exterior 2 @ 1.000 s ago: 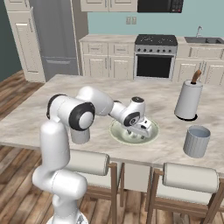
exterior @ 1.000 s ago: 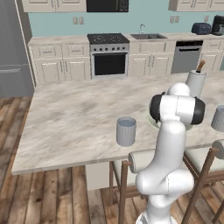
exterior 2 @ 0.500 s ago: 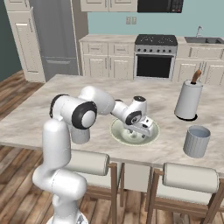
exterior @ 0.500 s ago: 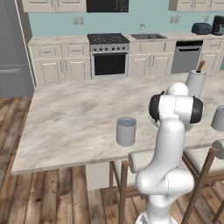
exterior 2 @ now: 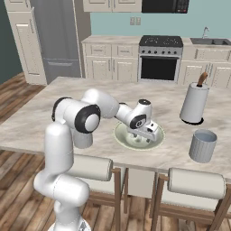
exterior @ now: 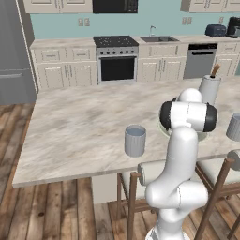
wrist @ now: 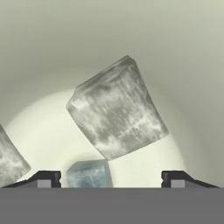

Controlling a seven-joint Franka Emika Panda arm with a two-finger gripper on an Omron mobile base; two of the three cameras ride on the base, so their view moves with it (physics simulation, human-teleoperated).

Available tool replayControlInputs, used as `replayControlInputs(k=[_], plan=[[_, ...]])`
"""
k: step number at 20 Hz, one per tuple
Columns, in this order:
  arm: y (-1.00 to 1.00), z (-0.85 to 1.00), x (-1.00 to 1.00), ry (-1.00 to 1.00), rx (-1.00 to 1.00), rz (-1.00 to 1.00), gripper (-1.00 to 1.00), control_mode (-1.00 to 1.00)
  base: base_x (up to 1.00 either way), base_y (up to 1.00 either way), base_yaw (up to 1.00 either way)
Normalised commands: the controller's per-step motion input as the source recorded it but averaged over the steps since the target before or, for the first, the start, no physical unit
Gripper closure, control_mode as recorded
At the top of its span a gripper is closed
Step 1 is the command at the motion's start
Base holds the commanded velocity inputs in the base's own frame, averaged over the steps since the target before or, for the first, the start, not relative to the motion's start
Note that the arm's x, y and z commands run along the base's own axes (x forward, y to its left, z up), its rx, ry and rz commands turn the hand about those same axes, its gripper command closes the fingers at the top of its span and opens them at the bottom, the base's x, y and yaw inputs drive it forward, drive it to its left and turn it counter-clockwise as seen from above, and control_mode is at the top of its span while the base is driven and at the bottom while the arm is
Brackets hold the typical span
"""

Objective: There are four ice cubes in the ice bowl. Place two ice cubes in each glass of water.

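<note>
The gripper hangs low inside the ice bowl, its jaws spread wide and pinching nothing; in the hand view the two dark fingertips stand far apart at the bottom edge, with a large grey-white ice cube lying on the pale bowl floor ahead of them, in line with the gap between the jaws but not yet between the tips. A second cube shows at the left edge, and a smaller bluish one sits close in between the fingertips — so at least three cubes are in the bowl; whether a fourth is there I cannot tell.

One glass of water stands on the tabletop to the right of the bowl, near the front edge; the other glass stands to the bowl's left, partly hidden by the arm in the right base view. Neither glass shows any lump in its blue top, though the cubes are too small to be sure from the base views.

As I judge it, the task is at or near its start — no delivery is evident, and the first pick is in hand; what is left is to close on a cube, lift it clear, carry it to a glass, and repeat until each glass holds two.
</note>
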Motion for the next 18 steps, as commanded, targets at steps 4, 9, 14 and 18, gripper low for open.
replayControlInputs(k=[4,9,14,18], plan=[[0.01,-0.18,0.0,0.0,0.0,0.0,-1.0,-1.0,0.0,0.0,0.0],[0.1,-0.25,0.0,0.0,-0.01,0.0,-1.0,-1.0,0.0,0.0,0.0],[0.16,-0.33,0.0,0.0,-0.02,0.0,-1.0,-1.0,0.0,0.0,0.0],[0.21,-0.43,0.0,0.0,-0.03,0.0,-1.0,-1.0,0.0,0.0,0.0]])
